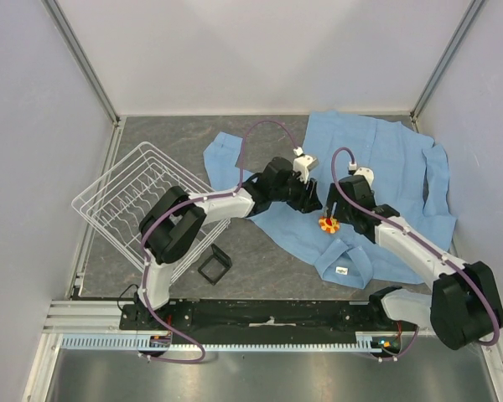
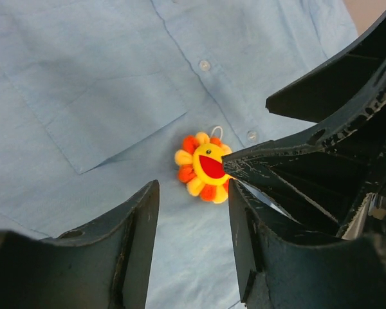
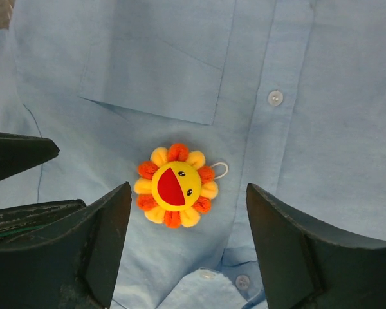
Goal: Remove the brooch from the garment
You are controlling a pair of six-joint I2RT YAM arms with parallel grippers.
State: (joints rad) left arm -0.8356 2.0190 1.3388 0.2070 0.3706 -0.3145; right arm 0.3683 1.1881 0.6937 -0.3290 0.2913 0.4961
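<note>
- Brooch (image 1: 329, 224) (image 2: 203, 167) (image 3: 175, 185): a round flower with orange and yellow petals and a yellow face with a red mouth. It lies face up on the garment (image 1: 386, 167) (image 2: 83, 77) (image 3: 321, 129).
- The garment is a light blue shirt spread over the grey surface (image 1: 260, 251), front side up. Its white label (image 1: 341, 270) is at the collar, on the near side of both end effectors.
- The brooch sits just off the corner of the chest pocket (image 3: 161, 71), beside the row of buttons (image 3: 275, 98). A small white loop (image 3: 222, 169) pokes out at its edge.
- Left end effector (image 1: 317, 203) (image 2: 193, 187): the jaws stand apart and nothing is clamped. In its own wrist view the brooch lies just ahead of the gap, close to the finger on the right of that view. I cannot tell whether they touch.
- Right end effector (image 1: 333, 215) (image 3: 183, 193): the jaws stand apart and nothing is clamped. The brooch lies in the gap between its fingers, with blue cloth showing on either side. It is nearer the finger on the left of that wrist view.
- Both end effectors meet over the brooch, the left from the left side and the right from the right. In the left wrist view the tip of a right finger overlaps the brooch's edge.
- Well to the left of the left end effector are a white wire rack (image 1: 134, 193) and a black square frame (image 1: 214, 265), both on the surface and off the cloth.
</note>
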